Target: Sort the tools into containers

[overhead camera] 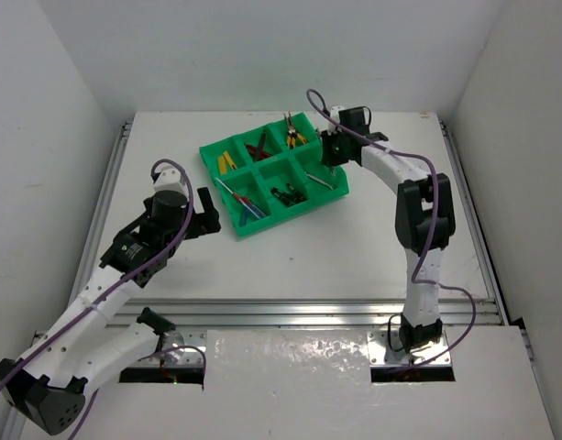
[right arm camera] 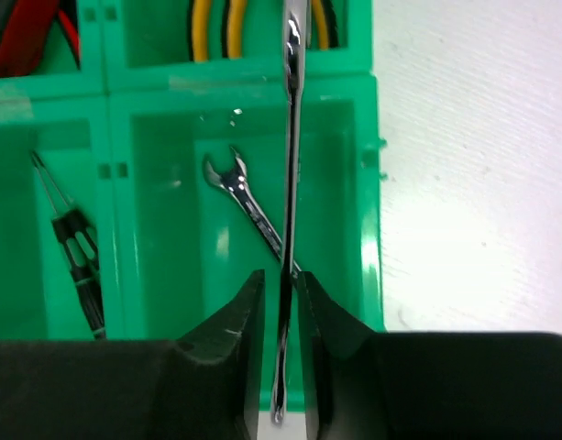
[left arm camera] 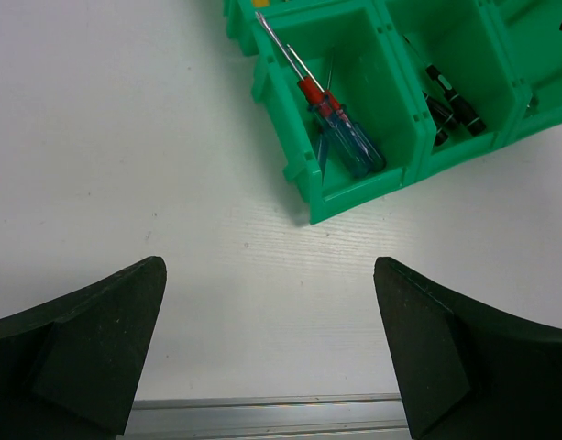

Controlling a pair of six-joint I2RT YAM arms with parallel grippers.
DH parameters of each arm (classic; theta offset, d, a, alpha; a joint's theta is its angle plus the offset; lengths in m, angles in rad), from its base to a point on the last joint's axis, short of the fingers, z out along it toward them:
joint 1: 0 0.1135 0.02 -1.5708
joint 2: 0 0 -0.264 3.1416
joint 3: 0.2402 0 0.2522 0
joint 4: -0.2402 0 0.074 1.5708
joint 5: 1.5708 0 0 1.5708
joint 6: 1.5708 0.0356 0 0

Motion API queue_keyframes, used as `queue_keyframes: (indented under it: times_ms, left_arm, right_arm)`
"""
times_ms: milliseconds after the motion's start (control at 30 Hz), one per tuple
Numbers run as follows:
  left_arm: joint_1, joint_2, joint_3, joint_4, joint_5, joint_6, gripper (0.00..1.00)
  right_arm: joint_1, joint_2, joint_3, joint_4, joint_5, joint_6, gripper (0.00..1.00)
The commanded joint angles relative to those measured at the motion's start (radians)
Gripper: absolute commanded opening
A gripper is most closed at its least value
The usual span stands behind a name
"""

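Wrench (right arm camera: 248, 206) inside green tray (right arm camera: 369, 211) compartment

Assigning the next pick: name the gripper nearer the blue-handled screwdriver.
Left. The left gripper hovers beside the tray corner holding the screwdriver; the right gripper grips a wrench across the tray.

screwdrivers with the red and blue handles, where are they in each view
Top external: the screwdrivers lie left of centre, in the near-left compartment of the green tray.
Left wrist: the screwdrivers sit upper centre, in the tray's corner compartment.
Right wrist: not in it.
Shared landmark: the black-handled tools in the neighbouring compartment show in all three views.
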Motion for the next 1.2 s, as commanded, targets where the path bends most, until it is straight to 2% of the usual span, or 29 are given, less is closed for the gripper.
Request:
queue_keyframes:
  times_ms: [0,33,100,200,333,367,400,433,467,533,567,733,800,867,1033,1167]
  left_arm:
    - [-0.003,-0.014,0.006,0.034,0.008,0.019,0.95]
    - [-0.001,-0.014,0.005,0.034,0.003,0.019,0.95]
    - [0.000,-0.013,0.005,0.032,0.000,0.018,0.95]
    - [0.008,-0.008,0.008,0.028,-0.017,0.011,0.95]
    - [0.052,0.001,0.025,0.005,-0.072,-0.015,0.95]
    - [0.068,0.000,0.028,0.000,-0.082,-0.030,0.95]
    - [0.083,-0.002,0.031,-0.002,-0.089,-0.035,0.95]
    - [0.108,-0.013,0.038,-0.006,-0.102,-0.041,0.95]
    - [0.115,-0.016,0.042,-0.008,-0.112,-0.050,0.95]
    - [0.119,-0.037,0.052,-0.009,-0.147,-0.053,0.95]
    - [0.120,-0.040,0.057,-0.014,-0.161,-0.053,0.96]
    - [0.119,-0.065,0.072,-0.031,-0.263,-0.018,1.00]
    - [0.120,-0.086,0.046,-0.016,-0.390,-0.027,1.00]
    - [0.120,-0.103,0.022,-0.009,-0.464,-0.048,1.00]
    - [0.120,-0.206,-0.061,0.047,-0.442,-0.038,1.00]
    - [0.120,-0.298,-0.155,0.152,-0.295,0.037,1.00]
  right_arm:
    - [0.003,0.011,0.082,-0.008,-0.067,-0.011,0.23]
    - [0.004,0.008,0.083,-0.007,-0.076,-0.006,0.30]
    - [0.003,-0.003,0.084,-0.008,-0.091,-0.001,0.36]
    - [0.003,-0.043,0.077,-0.030,-0.079,-0.011,0.57]
    - [0.003,-0.153,0.025,-0.074,-0.032,-0.015,0.60]
    - [0.004,-0.240,-0.010,-0.071,-0.022,-0.008,0.62]
    - [0.004,-0.291,-0.091,-0.064,-0.010,0.005,0.68]
    - [0.003,-0.342,-0.135,-0.062,-0.004,0.024,0.88]
    - [0.003,-0.451,-0.184,-0.058,0.016,0.034,0.99]
    - [0.004,-0.567,-0.338,-0.047,0.036,0.061,0.99]
    - [0.004,-0.682,-0.437,-0.042,0.045,0.069,0.99]
    - [0.006,-0.991,-0.671,-0.061,0.119,0.095,0.99]
    - [0.007,-1.117,-0.745,-0.105,0.186,0.127,0.99]
    - [0.009,-1.230,-0.809,-0.152,0.182,0.147,0.99]
    - [0.012,-1.426,-0.895,-0.228,0.219,0.155,0.99]
    - [0.013,-1.552,-0.972,-0.232,0.238,0.137,0.99]
